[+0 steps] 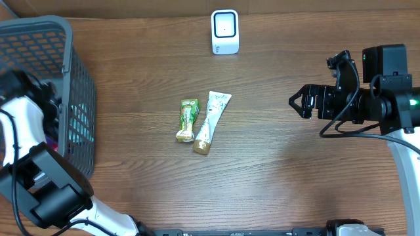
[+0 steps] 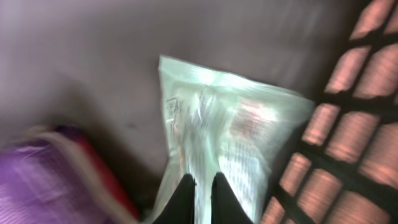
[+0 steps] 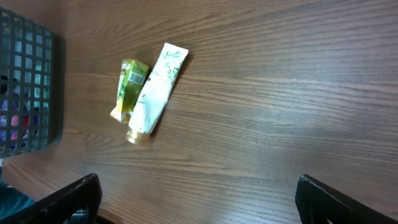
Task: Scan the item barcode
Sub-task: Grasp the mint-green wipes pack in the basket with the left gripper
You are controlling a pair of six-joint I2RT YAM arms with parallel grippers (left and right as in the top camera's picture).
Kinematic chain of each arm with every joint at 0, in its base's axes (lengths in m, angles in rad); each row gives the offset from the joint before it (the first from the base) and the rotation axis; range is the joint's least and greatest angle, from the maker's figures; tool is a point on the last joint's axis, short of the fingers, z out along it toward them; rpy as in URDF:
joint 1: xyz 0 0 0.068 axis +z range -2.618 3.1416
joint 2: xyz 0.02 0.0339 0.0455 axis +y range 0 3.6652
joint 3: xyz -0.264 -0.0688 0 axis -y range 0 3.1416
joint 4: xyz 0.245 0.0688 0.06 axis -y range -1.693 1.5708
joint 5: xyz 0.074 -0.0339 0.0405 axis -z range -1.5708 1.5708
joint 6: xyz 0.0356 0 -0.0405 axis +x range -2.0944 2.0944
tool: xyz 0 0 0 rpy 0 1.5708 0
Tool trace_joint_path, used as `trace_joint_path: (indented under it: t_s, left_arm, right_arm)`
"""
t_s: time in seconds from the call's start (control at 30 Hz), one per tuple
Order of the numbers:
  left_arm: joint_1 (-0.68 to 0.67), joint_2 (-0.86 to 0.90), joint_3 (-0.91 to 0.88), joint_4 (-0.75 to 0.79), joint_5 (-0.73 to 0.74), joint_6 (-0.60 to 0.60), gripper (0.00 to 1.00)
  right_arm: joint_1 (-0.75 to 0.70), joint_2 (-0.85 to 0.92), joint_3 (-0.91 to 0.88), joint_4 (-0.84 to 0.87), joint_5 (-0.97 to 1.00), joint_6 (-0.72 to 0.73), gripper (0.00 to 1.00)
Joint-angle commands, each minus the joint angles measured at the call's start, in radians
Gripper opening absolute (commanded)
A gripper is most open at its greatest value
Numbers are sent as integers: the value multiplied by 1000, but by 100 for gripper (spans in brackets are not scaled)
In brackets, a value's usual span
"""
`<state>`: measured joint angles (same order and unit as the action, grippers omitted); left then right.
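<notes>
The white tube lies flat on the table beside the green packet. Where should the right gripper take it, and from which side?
Come down from above and close across the white tube at mid-body, a little toward its flat crimped end. It lies flat, so only its narrow width offers a grip. Near the gold cap the green packet seems to touch it, leaving no room.
</notes>
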<state>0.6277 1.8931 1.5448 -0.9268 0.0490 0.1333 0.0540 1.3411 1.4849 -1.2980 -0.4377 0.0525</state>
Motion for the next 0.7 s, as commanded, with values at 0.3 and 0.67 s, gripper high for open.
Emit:
trace_joint_path:
  t_s: [0.3,0.67]
  left_arm:
    - [-5,2,230,-114,-6,-33,20]
    - [-7,17,-82,90,31,-36,76]
  right_arm:
    - [5,-4,11,18,2,3,100]
    - [5,-4,11,28,2,3,100]
